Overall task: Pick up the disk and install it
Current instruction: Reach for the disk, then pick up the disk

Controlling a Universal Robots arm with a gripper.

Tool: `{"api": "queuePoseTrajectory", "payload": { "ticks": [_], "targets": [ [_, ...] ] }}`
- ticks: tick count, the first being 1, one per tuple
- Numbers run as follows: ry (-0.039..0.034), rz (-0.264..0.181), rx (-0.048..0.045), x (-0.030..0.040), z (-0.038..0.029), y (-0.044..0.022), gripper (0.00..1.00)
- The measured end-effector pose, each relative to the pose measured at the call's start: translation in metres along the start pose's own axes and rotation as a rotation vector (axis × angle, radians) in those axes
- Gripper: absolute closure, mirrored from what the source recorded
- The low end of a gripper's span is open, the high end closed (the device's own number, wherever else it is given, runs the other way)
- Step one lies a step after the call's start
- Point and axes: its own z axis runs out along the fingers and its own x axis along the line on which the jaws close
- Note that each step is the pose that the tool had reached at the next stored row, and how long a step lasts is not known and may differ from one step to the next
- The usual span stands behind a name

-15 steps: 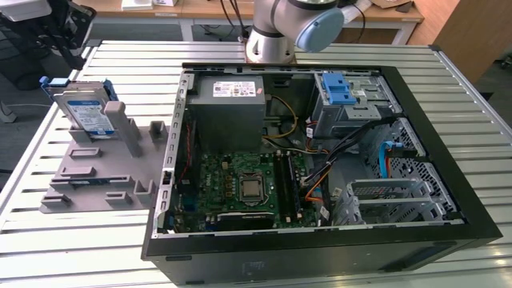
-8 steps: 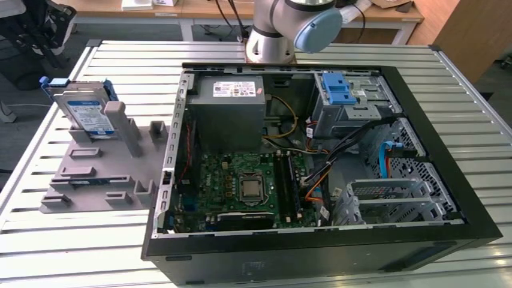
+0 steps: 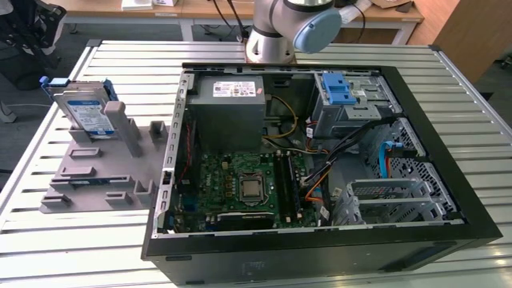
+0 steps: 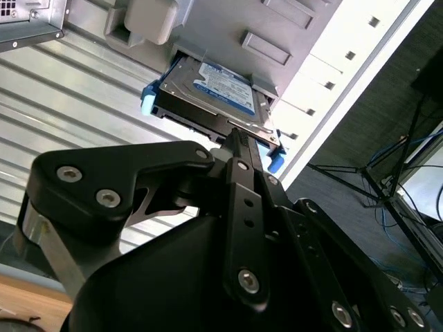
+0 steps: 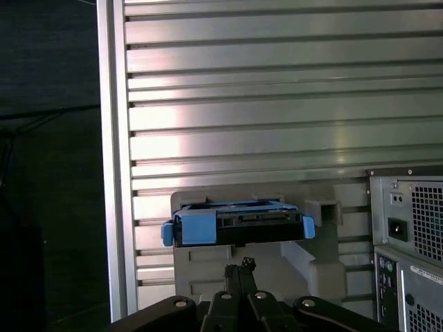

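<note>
The disk [image 3: 88, 114] stands on edge in a grey holder [image 3: 96, 174] on the table at the exterior view's left. It is silver, with a blue-and-white label and a blue carrier frame. In both wrist views my gripper [image 4: 235, 136] [image 5: 240, 265] points at the disk [image 4: 214, 93] [image 5: 239, 225] from a short way off and does not touch it. Its black fingers lie together at the tips, shut and holding nothing.
An open computer case [image 3: 320, 174] lies at the exterior view's right of the holder, with a grey power supply [image 3: 228, 111], a blue latch on a metal cage [image 3: 337, 90] and a drive cage [image 3: 392, 198] inside. The slatted metal table [image 3: 136, 72] ends just beyond the holder.
</note>
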Motion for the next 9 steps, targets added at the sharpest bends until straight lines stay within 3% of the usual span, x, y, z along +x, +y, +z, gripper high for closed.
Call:
{"api": "queuePoseTrajectory", "payload": {
  "ticks": [9],
  "targets": [
    [0.0001, 0.0, 0.0, 0.0015, -0.0001, -0.0001, 0.89]
  ]
}}
